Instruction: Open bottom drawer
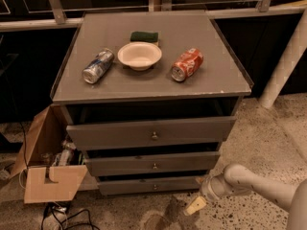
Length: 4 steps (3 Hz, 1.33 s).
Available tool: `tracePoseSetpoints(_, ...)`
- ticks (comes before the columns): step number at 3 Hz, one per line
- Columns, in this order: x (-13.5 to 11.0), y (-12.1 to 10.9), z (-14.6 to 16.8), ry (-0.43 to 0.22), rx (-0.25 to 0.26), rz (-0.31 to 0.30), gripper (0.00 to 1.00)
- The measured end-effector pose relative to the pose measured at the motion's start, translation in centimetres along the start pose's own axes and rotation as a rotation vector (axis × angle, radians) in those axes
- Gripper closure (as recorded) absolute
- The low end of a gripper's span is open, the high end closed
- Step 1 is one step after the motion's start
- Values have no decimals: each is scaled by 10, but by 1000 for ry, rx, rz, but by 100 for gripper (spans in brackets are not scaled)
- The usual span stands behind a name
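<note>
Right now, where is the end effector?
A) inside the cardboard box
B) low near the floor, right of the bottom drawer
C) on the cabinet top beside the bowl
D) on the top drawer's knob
B: the end effector sits low by the floor, right of the bottom drawer, off its knob.

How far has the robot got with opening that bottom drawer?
Done: nothing visible yet; the bottom drawer shows no interior and looks shut. In hand: the claw hangs low, just right of that drawer, off its knob. Left: reach the knob, grip it, pull the drawer out.
</note>
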<state>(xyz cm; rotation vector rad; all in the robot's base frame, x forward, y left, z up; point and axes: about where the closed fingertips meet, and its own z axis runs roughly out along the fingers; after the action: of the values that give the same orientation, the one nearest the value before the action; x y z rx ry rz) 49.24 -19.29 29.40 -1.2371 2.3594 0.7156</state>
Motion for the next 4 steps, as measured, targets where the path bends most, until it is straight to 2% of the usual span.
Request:
tracePoseSetpoints(1,0,0,1,0,3,-1,0)
tracePoseSetpoints(2,-5,-10,38,-11,-10,0,0)
tracePoseSetpoints(4,-4,-8,45,-24,-23,-8,0)
